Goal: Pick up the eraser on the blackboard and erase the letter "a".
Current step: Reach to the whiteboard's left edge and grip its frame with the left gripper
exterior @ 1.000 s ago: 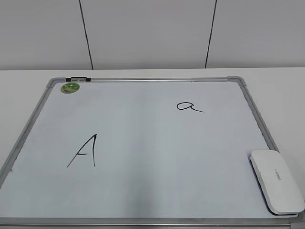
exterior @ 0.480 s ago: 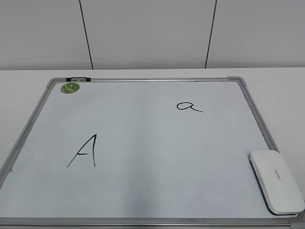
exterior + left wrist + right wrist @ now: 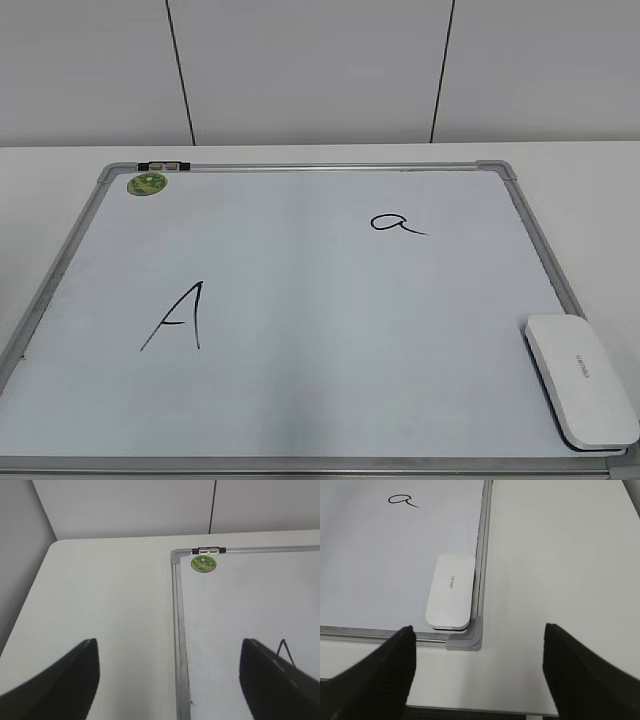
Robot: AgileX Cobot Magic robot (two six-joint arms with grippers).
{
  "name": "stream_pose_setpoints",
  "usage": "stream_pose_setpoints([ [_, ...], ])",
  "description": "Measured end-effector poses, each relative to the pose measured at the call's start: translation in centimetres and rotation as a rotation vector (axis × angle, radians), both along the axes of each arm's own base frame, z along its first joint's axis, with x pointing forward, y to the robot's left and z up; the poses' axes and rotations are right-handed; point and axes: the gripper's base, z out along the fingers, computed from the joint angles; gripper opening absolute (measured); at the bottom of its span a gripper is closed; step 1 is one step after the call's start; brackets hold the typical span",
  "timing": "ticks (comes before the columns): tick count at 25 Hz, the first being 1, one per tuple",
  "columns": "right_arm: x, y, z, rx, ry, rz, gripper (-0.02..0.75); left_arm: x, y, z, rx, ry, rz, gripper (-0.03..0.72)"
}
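The white eraser (image 3: 581, 379) lies on the blackboard (image 3: 300, 400) in its near right corner, against the frame; it also shows in the right wrist view (image 3: 450, 591). The small cursive letter "a" (image 3: 396, 224) is drawn on the upper right of the board, also in the right wrist view (image 3: 403, 500). My right gripper (image 3: 478, 672) is open and empty, above the bare table just in front of the board's corner piece (image 3: 466, 636). My left gripper (image 3: 168, 672) is open and empty, over the board's left frame edge (image 3: 179, 630). Neither arm shows in the exterior view.
A capital "A" (image 3: 178, 317) is drawn on the lower left of the board. A green round magnet (image 3: 147, 184) sits at the board's far left corner beside a clip (image 3: 164, 165). The white table's front edge (image 3: 470, 709) is close under my right gripper.
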Motion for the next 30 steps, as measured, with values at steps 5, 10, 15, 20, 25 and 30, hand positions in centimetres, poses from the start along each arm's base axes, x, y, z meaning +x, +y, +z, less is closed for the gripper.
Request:
stream_pose_setpoints([
  [5, 0.0, 0.0, 0.0, 0.0, 0.0, 0.0, 0.586, 6.6, 0.1, -0.1, 0.005, 0.137, -0.004, 0.656],
  [10, 0.0, 0.0, 0.0, 0.0, 0.0, 0.0, 0.586, 12.8, 0.2, -0.9, 0.034, 0.335, -0.035, 0.654],
  [15, 0.0, 0.0, 0.0, 0.0, 0.0, 0.0, 0.586, 18.0, 0.1, -2.9, 0.023, 0.547, -0.081, 0.651],
  [20, 0.0, 0.0, 0.0, 0.0, 0.0, 0.0, 0.586, 21.2, -0.4, -6.1, -0.013, 0.767, -0.155, 0.642],
  [25, 0.0, 0.0, 0.0, 0.0, 0.0, 0.0, 0.586, 23.2, -0.5, -9.8, -0.016, 0.9, -0.201, 0.589],
  [30, 0.0, 0.0, 0.0, 0.0, 0.0, 0.0, 0.586, 24.4, 0.1, -12.8, -0.067, 0.965, -0.219, 0.572],
])
